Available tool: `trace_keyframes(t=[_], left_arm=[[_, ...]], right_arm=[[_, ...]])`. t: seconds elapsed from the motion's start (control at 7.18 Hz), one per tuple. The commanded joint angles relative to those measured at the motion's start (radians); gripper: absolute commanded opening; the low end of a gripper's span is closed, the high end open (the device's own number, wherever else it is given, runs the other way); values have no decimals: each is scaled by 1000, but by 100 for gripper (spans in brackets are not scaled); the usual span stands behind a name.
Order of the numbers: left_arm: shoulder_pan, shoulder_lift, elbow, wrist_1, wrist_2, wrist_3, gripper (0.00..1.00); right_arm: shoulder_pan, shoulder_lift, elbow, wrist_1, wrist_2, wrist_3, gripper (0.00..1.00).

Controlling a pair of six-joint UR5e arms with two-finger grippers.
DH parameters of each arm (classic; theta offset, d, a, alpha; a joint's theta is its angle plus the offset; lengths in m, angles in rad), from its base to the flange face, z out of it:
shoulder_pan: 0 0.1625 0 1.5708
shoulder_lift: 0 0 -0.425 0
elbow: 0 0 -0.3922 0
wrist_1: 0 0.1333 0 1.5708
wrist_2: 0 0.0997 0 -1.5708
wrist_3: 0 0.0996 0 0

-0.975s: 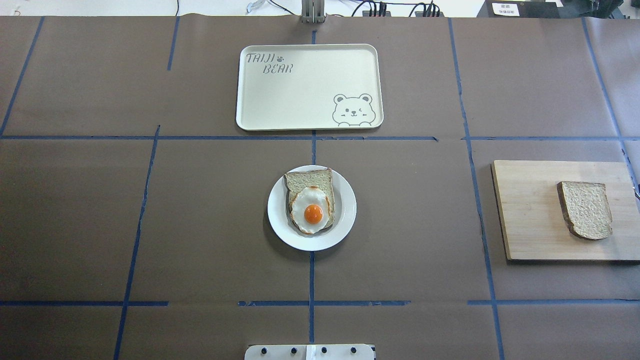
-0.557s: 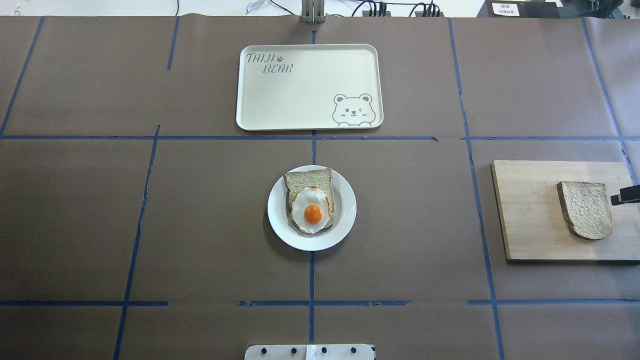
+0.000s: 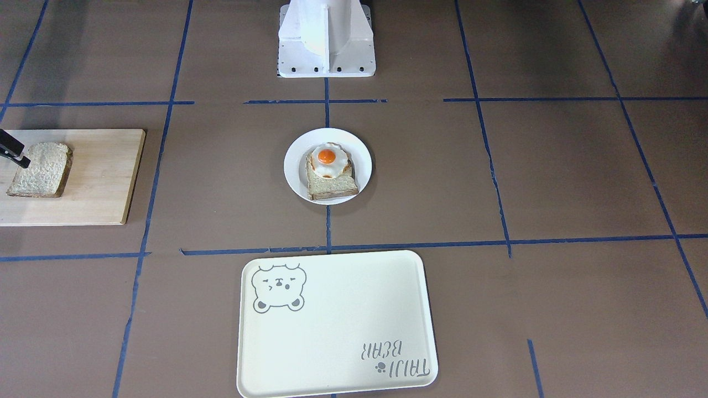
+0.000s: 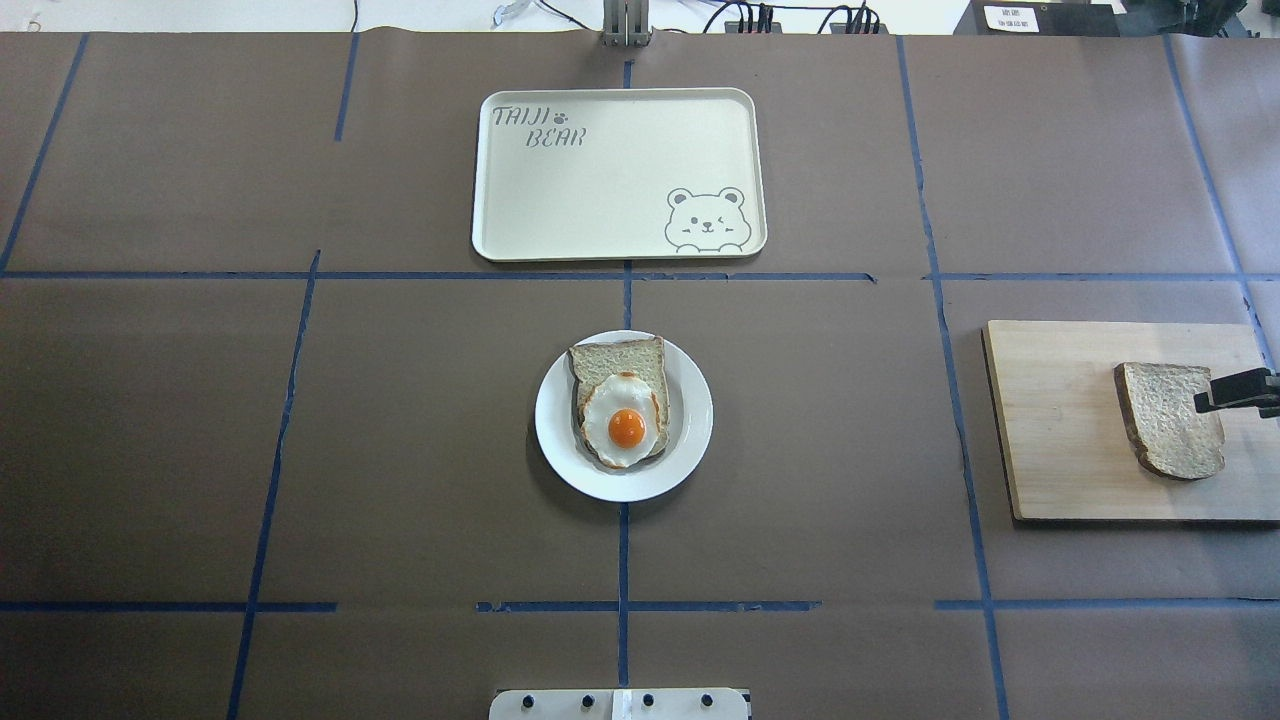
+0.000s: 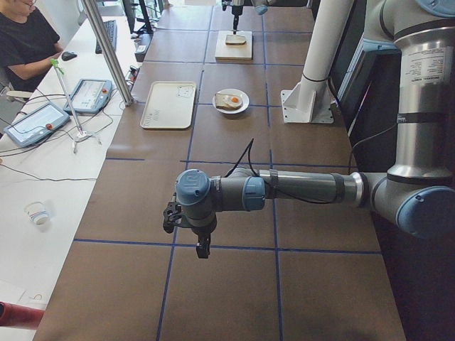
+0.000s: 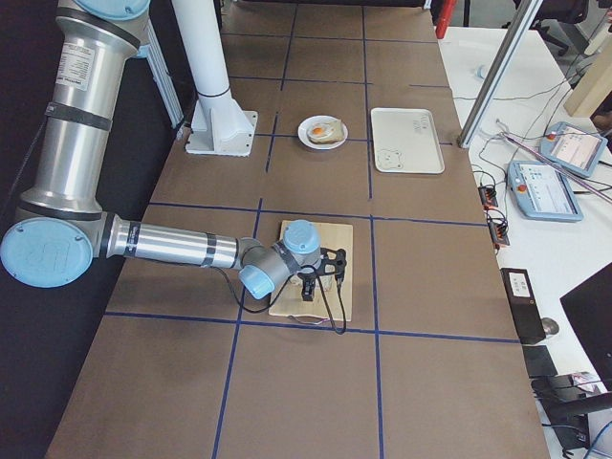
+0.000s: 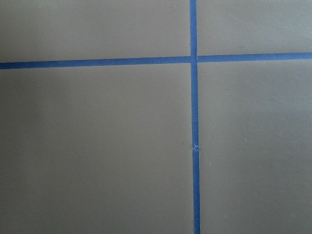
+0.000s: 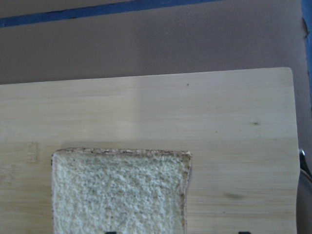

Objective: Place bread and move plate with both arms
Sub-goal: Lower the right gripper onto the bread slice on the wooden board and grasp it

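Brown paper crossed with blue tape lines covered the table (image 4: 400,450). At its right end the right gripper (image 4: 1218,398) hung over the bread (image 4: 1165,430). The overhead view cut the gripper off at the frame edge, so only a black tip showed, lying across the slice's outer crust. The front view likewise caught just a dark sliver at its border. In the right wrist camera two dark fingertips (image 8: 111,232) barely poked in at the bottom edge, set well apart, one over the slice and the other over bare wood. The jaws therefore stood wide and held nothing; whether they touched the bread could not be told. The slice lay flat on a wooden cutting board (image 4: 1060,430), toward the board's outer end, its lower part lost below the wrist frame.

Further in, at the table's middle, the plate (image 4: 560,445) sat on a tape line. A second slice (image 4: 625,358) lay on it, mostly covered by a fried egg (image 4: 625,425). Beyond the plate, and apart from it, lay a cream tray (image 4: 620,180) with a bear drawing.

The left gripper (image 5: 203,245) appeared only in the side view from the table's left end, pointing down over bare table well away from all of these. How far its jaws stood apart could not be told. Its wrist camera showed only paper and crossing tape.
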State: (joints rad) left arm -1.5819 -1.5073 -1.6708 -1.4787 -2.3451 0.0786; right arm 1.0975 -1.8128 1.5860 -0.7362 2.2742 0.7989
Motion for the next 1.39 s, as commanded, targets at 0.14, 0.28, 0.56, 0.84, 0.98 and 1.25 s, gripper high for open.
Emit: trace_keyframes(t=[0.14, 0.28, 0.56, 0.84, 0.98, 1.25], left_arm=[[0, -1, -1, 0, 0, 1, 100], [-1, 1, -1, 0, 0, 1, 100], [-1, 1, -7, 0, 0, 0, 100], [-1, 1, -12, 1, 0, 0, 100], [-3, 1, -14, 1, -2, 0, 100], [-3, 2, -14, 1, -2, 0, 100]], right_arm=[[-19, 7, -29, 0, -8, 0, 83], [-22, 7, -29, -2, -8, 0, 73], [-34, 7, -29, -2, -10, 0, 61], [-36, 9, -29, -2, -8, 0, 55], [-36, 7, -31, -2, -8, 0, 48], [-36, 7, -29, -2, -8, -1, 23]])
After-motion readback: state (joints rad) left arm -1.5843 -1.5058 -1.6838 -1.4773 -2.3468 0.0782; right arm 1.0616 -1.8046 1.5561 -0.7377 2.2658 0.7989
